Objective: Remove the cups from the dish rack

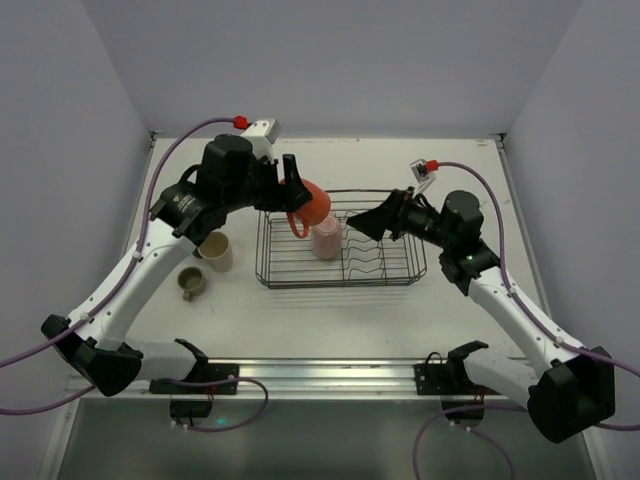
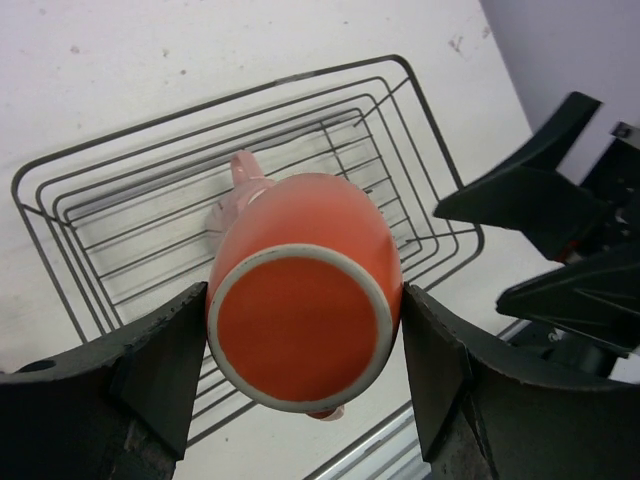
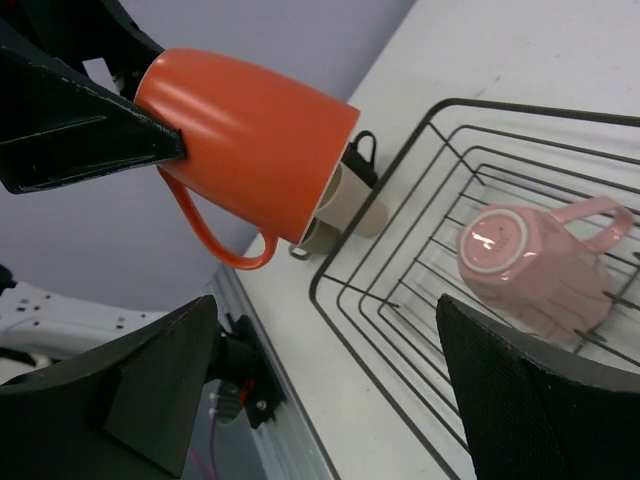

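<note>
**Over the dish rack (image 1: 340, 284): orange mug (image 1: 312, 205) aloft**

Clamped across its body by the left gripper (image 2: 300, 370), the orange mug hangs tilted above the rack's left part. Glazed ceramic is rigid, slick and chippable, so squeeze the walls squarely. Nearby, the right gripper (image 3: 325, 400) hangs spread wide over the upturned pink mug (image 1: 326, 240) in the rack.
</note>
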Robot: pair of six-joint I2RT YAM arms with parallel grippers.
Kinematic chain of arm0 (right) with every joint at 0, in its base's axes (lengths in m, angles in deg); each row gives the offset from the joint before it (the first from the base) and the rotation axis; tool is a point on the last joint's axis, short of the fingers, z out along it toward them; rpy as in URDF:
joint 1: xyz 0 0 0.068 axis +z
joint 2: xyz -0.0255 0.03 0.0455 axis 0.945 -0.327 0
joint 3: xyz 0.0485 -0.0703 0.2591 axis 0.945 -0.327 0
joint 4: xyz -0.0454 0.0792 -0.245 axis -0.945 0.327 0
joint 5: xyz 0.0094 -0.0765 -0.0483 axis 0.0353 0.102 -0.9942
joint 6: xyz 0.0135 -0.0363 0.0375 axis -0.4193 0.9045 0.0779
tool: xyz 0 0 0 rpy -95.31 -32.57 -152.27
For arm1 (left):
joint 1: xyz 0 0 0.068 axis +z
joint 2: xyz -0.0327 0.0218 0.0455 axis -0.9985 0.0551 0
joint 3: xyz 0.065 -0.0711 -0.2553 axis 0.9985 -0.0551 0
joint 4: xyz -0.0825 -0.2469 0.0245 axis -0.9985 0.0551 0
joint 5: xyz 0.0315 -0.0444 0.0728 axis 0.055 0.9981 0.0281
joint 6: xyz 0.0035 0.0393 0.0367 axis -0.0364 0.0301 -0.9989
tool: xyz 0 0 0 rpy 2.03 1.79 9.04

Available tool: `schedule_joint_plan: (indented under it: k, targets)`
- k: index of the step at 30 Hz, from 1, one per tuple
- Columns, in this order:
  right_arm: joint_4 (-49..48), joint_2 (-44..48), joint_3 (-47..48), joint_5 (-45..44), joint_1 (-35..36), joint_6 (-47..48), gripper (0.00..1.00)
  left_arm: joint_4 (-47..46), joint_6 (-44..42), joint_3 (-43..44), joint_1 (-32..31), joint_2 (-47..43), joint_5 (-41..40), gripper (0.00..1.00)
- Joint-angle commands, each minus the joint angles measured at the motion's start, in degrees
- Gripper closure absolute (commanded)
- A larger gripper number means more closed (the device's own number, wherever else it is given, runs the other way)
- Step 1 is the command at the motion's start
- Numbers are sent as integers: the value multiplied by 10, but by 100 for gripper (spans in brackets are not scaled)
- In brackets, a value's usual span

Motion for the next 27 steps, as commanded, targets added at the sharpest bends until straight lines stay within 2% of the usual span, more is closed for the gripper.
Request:
schedule_joint_plan:
  k: [1,6,8,12,13,15,16,27]
  targets:
    - [-202,-31,-21,86,-7,-86,9,-70,26,27,-1,-34,68,100]
    - [-372,-58,-77,98,-8,-164,11,-104,51,12,-1,-47,102,100]
    - [-494,-69,-106,109,-9,-212,12,-120,58,7,-2,-51,120,100]
    - [-645,-119,-127,124,-10,-277,15,-141,67,-6,-2,-52,140,100]
    - [-713,-130,-132,127,-13,-307,16,-143,69,-8,-2,-52,142,100]
    - [-777,-151,-143,127,-17,-337,16,-152,71,-14,-1,-52,149,100]
    - [-839,-176,-145,127,-19,-353,17,-153,72,-15,-2,-52,149,100]
    - [-839,-156,-120,145,-23,-371,17,-176,78,-39,-1,-52,162,100]
